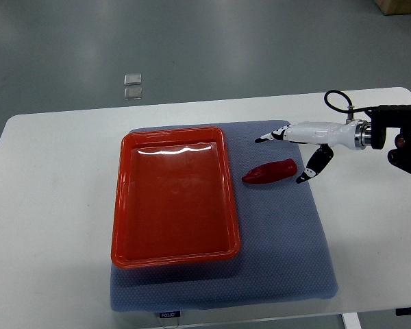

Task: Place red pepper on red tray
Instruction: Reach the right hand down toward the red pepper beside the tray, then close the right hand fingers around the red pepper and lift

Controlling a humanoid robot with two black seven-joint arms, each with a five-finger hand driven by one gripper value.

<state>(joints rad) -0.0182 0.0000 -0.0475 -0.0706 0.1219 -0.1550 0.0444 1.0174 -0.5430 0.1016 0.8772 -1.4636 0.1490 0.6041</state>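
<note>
A red pepper [270, 172] lies on the blue-grey mat [281, 240], just right of the red tray [123, 205]. The tray holds nothing. My right hand [282, 156] reaches in from the right edge and hovers just above and to the right of the pepper. Its white fingers [268, 136] with black tips are spread, the thumb pointing down beside the pepper's right end. Nothing is held. The left arm does not show.
The mat lies on a white table [48, 205]. Two small clear squares [133, 86] sit on the floor beyond the table's far edge. A black cable [335, 100] loops above my right wrist.
</note>
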